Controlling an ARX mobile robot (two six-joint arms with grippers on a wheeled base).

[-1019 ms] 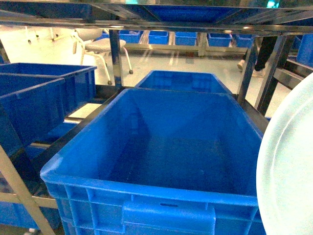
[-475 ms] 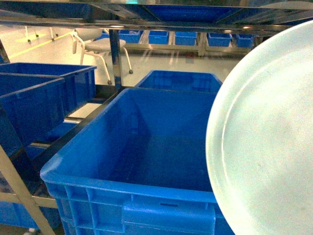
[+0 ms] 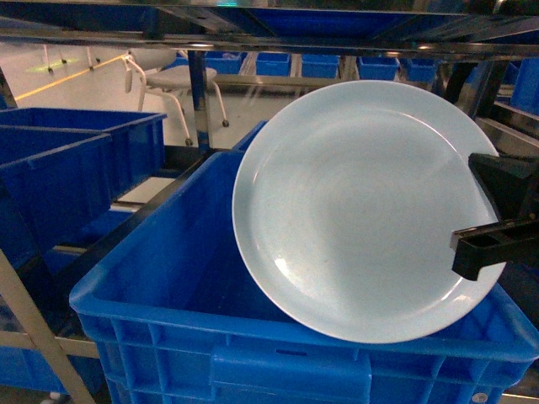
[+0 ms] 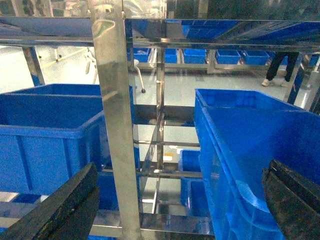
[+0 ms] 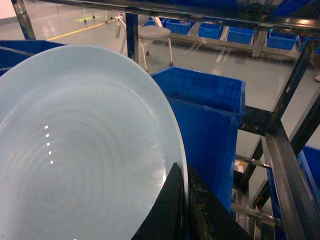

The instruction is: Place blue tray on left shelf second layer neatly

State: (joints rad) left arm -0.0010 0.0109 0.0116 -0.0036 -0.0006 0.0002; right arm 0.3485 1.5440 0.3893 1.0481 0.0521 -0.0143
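The blue tray (image 3: 362, 206) is pinched by its rim in the right gripper (image 3: 488, 223), tilted over the big blue crate (image 3: 253, 362) below it. Carrying step, probably; it needs levelling and lowering next.

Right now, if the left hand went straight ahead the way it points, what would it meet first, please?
Probably the shiny steel upright of the shelf, just ahead between the open left hand's fingers. The dark blue crate stands close on the right, but depth is hard to judge.
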